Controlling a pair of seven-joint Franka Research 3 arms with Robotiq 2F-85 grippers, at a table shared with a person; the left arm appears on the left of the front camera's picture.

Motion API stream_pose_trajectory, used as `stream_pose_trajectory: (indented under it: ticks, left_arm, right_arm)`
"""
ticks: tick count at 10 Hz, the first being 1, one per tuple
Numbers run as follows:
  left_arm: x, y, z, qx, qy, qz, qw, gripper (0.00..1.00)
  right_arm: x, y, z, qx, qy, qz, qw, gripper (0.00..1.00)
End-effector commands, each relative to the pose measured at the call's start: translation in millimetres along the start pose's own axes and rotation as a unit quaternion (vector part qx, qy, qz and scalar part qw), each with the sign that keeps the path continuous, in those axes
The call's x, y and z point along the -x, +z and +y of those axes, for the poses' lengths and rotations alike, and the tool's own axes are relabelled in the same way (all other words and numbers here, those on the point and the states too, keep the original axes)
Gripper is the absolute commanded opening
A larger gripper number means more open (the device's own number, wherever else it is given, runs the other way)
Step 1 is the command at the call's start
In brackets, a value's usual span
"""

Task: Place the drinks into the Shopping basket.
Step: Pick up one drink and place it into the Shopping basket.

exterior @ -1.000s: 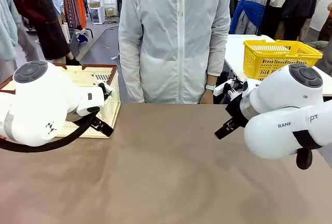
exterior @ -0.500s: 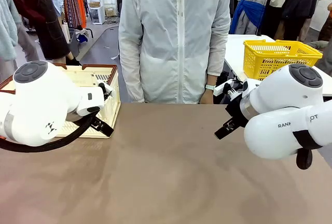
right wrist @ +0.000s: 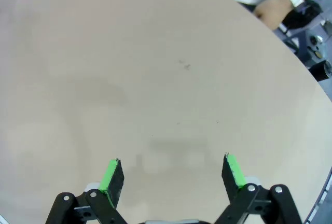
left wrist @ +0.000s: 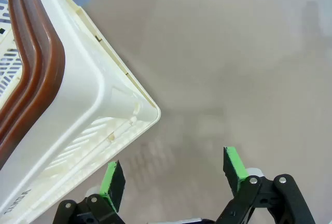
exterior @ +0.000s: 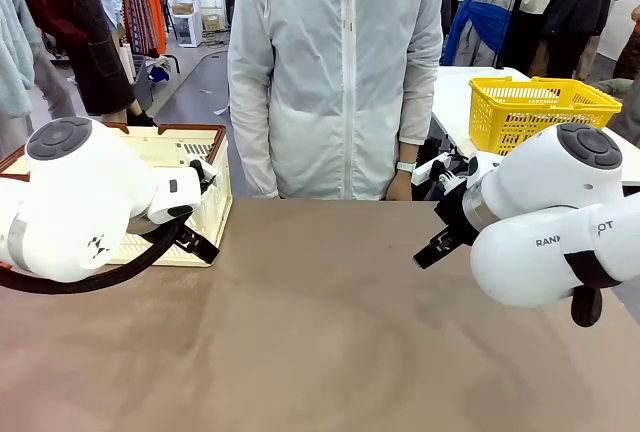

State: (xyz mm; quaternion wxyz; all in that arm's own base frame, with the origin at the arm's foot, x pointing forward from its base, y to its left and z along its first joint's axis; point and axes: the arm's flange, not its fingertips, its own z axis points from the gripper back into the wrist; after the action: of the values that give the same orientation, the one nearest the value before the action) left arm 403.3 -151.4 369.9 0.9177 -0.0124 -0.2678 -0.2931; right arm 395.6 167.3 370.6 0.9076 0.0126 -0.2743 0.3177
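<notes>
Standing at the opening step: my left hand (left wrist: 173, 175) wide and empty, just beside a corner of the basket (left wrist: 78, 110); my right hand (right wrist: 173, 175) wide and empty, well apart from the basket, over the counter (exterior: 320, 332). Where the cans are I cannot tell. Next move, I judge, calls for finding one.

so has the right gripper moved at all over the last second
No. In the front view the right gripper hangs at the same spot as before, down and left of the yellow mesh basket, jaws open over the table.
</notes>
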Motion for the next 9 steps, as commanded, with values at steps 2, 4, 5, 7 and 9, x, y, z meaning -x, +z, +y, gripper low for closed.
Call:
stream_pose_trajectory:
  ticks: [2,4,5,7,9]
  left_arm:
    - [0.0,0.0,0.0,0.000,0.000,0.000,1.000,1.00]
    - [14.0,30.3,-3.0,0.148,-0.001,0.103,0.984,1.00]
    - [15.8,60.9,-9.5,0.195,0.064,0.117,0.972,1.00]
    - [21.3,123.0,-4.6,0.323,0.114,0.060,0.938,1.00]
    - [46.6,190.1,37.5,0.420,0.162,-0.037,0.892,1.00]
  right_arm:
    - [0.0,0.0,0.0,0.000,0.000,0.000,1.000,1.00]
    - [18.2,23.4,6.7,-0.174,-0.023,0.074,0.982,1.00]
    - [26.6,47.9,3.1,-0.228,-0.081,0.100,0.965,1.00]
    - [39.7,106.2,-24.6,-0.313,-0.211,0.080,0.922,1.00]
    - [71.5,170.7,-70.8,-0.427,-0.238,0.016,0.872,1.00]
